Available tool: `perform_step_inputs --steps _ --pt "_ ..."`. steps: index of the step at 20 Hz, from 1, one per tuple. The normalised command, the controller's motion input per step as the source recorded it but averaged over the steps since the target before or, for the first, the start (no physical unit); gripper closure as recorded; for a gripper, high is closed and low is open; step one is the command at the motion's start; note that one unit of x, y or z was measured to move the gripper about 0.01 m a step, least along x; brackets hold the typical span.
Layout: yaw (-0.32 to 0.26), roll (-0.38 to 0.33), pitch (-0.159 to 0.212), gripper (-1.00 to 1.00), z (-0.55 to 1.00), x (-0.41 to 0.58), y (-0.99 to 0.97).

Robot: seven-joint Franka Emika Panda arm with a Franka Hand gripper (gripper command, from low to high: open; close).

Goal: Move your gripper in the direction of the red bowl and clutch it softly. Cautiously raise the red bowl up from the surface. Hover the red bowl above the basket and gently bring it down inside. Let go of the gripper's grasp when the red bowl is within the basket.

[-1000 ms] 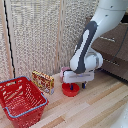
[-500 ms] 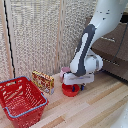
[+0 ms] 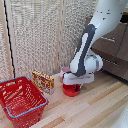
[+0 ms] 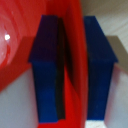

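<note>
The red bowl point(image 3: 71, 90) rests on the wooden floor near the middle of the exterior view. My gripper point(image 3: 75, 83) hangs straight down onto it from the white arm. In the wrist view the bowl's rim point(image 4: 75, 60) runs between my two blue fingers point(image 4: 47, 65), which are close on either side of it. The gripper point(image 4: 75, 70) is closing on that rim, with the bowl's glossy inside point(image 4: 15, 45) beside one finger. The basket point(image 3: 20, 100) stands at the exterior view's left, apart from the bowl.
A yellow-red box point(image 3: 43, 81) stands between the basket and the bowl. A pink cup point(image 3: 64, 73) sits just behind the bowl, partly hidden by the arm. A woven screen point(image 3: 40, 35) lines the back, and a dark cabinet point(image 3: 112, 50) stands at the exterior view's right.
</note>
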Motion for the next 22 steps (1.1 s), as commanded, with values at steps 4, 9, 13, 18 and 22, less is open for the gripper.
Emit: perform_step_inputs --steps 4,9,13,18,22 --pt "0.023 0.040 0.115 1.00 0.60 0.000 -0.01" --pt "0.017 0.013 0.152 1.00 0.82 0.000 -0.03" --pt "0.012 0.011 0.132 1.00 0.88 0.000 -0.05" --pt "0.002 0.012 0.107 1.00 0.94 0.135 -0.01" --pt "0.000 0.000 0.088 1.00 1.00 0.324 0.11"
